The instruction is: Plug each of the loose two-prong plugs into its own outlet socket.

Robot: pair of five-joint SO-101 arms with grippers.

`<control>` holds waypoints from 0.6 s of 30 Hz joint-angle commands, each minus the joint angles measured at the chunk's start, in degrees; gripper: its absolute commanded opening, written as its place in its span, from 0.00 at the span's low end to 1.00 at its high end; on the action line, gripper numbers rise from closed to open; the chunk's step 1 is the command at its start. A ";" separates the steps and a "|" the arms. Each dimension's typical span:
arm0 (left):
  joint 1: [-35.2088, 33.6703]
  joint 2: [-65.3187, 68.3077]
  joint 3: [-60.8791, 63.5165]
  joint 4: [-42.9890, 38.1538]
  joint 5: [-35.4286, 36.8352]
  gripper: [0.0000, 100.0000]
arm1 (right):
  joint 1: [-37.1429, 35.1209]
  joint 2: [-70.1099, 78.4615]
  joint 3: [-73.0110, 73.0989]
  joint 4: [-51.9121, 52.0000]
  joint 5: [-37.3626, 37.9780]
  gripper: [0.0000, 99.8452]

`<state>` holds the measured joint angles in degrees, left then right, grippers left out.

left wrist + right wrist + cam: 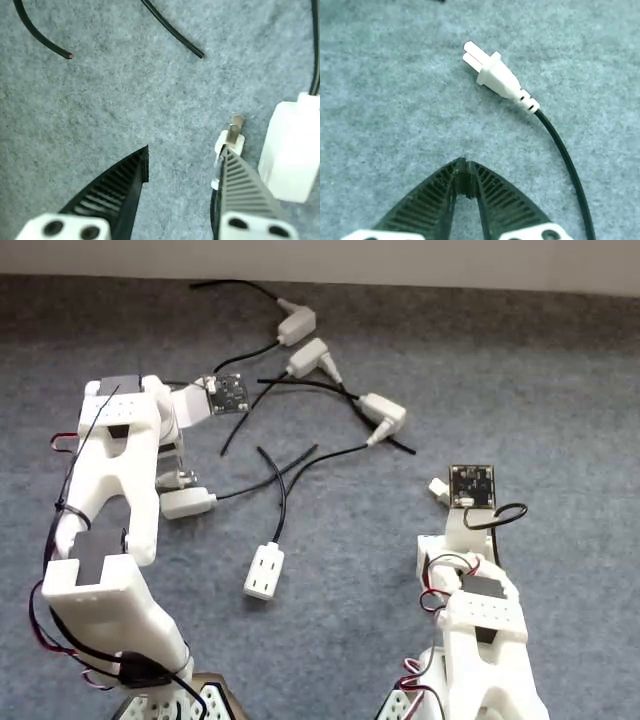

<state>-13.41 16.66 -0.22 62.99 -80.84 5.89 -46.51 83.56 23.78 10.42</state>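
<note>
Nearby, left gripper (184,151) agape beside a white plug (230,142)

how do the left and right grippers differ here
The left gripper is open; the right gripper is shut. A plug sits right by the left gripper's tip; a second plug lies apart, ahead of the right gripper. Both are black and ribbed, holding nothing.
</note>
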 commanded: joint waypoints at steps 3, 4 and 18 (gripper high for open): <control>-2.42 -1.01 -2.86 2.37 -21.10 0.23 | -0.48 -0.22 -0.22 -1.10 -0.26 0.01; -2.68 -1.01 -3.12 2.37 -21.10 0.23 | -0.48 -0.22 -0.22 -1.10 -0.26 0.01; -2.51 -0.57 -1.27 2.81 -21.10 0.23 | -0.48 -0.22 -0.22 -1.10 -0.26 0.01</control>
<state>-16.48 16.66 -1.54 65.45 -80.57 5.89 -46.51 83.56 23.78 10.42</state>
